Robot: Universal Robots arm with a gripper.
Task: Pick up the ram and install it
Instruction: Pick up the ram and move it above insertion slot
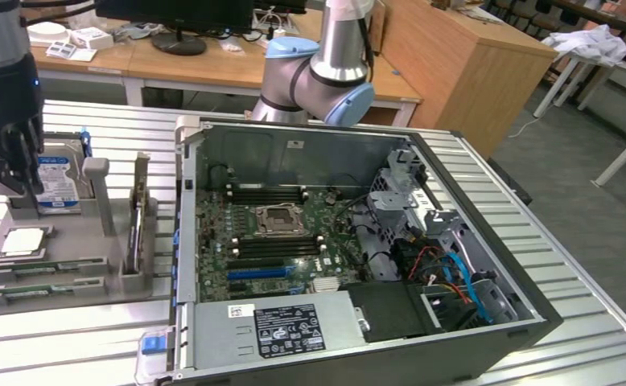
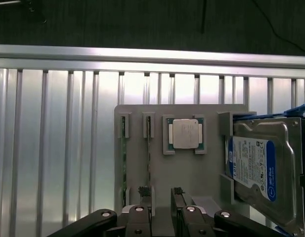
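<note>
Hovering over the grey holder (image 2: 192,173), the jaws stand apart, empty, well above a ram (image 2: 149,153).

An open computer case (image 1: 506,346) lay on its side on the slatted metal bench (image 1: 66,342), its green motherboard (image 1: 251,256) and labelled power supply (image 1: 288,328) exposed. Just beside the case, toward the exterior view's left, sat a grey holder tray (image 1: 77,241) carrying an upright silver hard drive (image 1: 58,181) with a blue label and a square silver CPU chip (image 1: 23,241). Beyond the case stood wooden desks (image 1: 463,56) and a monitor (image 1: 179,16).
</note>
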